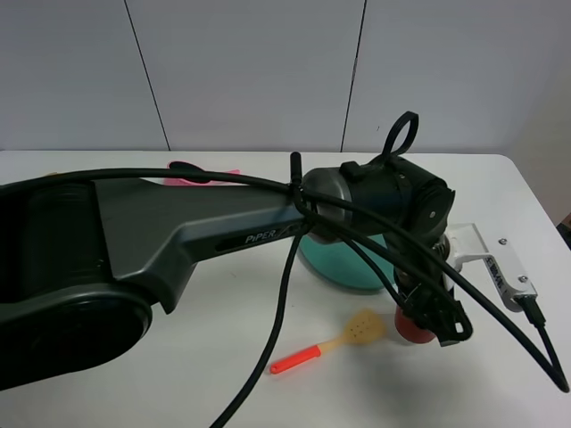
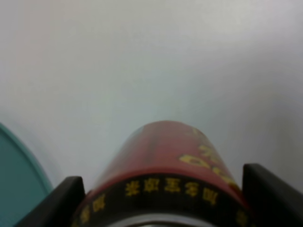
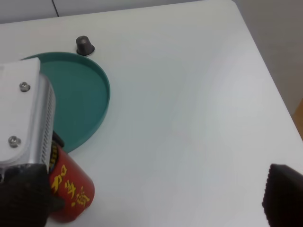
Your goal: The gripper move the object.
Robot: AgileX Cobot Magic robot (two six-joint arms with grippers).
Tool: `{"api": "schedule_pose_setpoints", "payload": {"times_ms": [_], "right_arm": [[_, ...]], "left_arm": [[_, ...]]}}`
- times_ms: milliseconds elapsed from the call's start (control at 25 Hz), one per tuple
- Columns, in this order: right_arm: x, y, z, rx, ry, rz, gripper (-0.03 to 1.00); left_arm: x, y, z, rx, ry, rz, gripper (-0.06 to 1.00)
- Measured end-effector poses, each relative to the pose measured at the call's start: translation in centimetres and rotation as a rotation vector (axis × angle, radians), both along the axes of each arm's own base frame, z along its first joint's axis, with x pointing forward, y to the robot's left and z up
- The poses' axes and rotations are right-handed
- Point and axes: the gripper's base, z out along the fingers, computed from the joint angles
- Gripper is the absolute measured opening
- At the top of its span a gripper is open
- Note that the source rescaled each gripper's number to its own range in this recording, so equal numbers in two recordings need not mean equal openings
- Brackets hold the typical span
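A white worktop (image 1: 357, 392) is seen from a high camera. Nearest the front edge lies a small spatula (image 1: 328, 344). Its red handle points to 8 o'clock and its pale yellow perforated head to 2 o'clock.

Just beside that head, at 3 o'clock from it, the red can (image 1: 412, 328) stands on the worktop, right of centre. The left gripper (image 2: 161, 189) is down over the can. In the left wrist view its two black jaws sit tight against opposite sides of the can, grasping it near the top, where a dark band carries yellow characters. A white bracket (image 1: 486, 263) juts from the wrist above the can toward 3 o'clock, with black cables looping around it. The dark grey arm (image 1: 178, 241), marked "PIPER", stretches in from 9 o'clock and covers much of the left half of the scene.

At 11 o'clock from the can is a round teal plate (image 1: 343, 267), partly under the wrist. The can stands just beside its rim. A small dark capsule-shaped thing (image 3: 85, 46) sits just outside the rim, on the side away from the can.

Farthest back, at 10 o'clock from the plate and near the wall, lies a flat pink item (image 1: 203, 176), partly hidden behind a cable.

The right gripper (image 3: 154, 203) shows only in its own wrist view, above the worktop. Its black ribbed fingers (image 3: 284, 196) sit at opposite edges of the picture, jaws released and spread wide.
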Motion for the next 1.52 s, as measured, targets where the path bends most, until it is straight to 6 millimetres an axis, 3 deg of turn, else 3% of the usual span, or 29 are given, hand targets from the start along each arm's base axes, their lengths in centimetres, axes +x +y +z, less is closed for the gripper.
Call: {"api": "schedule_pose_setpoints", "payload": {"times_ms": [800, 880, 1000, 1080, 1200, 1360, 1520], "right_arm": [[0.0, 0.0, 0.0, 0.000, 0.000, 0.000, 1.00], [0.0, 0.0, 0.0, 0.000, 0.000, 0.000, 1.00], [0.0, 0.0, 0.0, 0.000, 0.000, 0.000, 1.00], [0.0, 0.0, 0.0, 0.000, 0.000, 0.000, 1.00], [0.0, 0.0, 0.0, 0.000, 0.000, 0.000, 1.00], [0.0, 0.0, 0.0, 0.000, 0.000, 0.000, 1.00], [0.0, 0.0, 0.0, 0.000, 0.000, 0.000, 1.00]], "left_arm": [[0.4, -0.5, -1.3, -0.028, -0.031, 0.011, 0.03], [0.5, -0.6, -1.2, -0.039, -0.033, 0.014, 0.18], [0.5, -0.8, -1.1, -0.062, -0.025, 0.024, 0.59], [0.4, -0.8, -1.0, -0.071, -0.012, 0.037, 0.80], [0.4, -0.9, -1.0, -0.080, 0.013, 0.069, 0.91], [0.4, -0.9, -0.7, -0.088, 0.023, 0.089, 0.94], [0.3, -0.7, 1.3, -0.127, 0.038, 0.133, 1.00]]}}
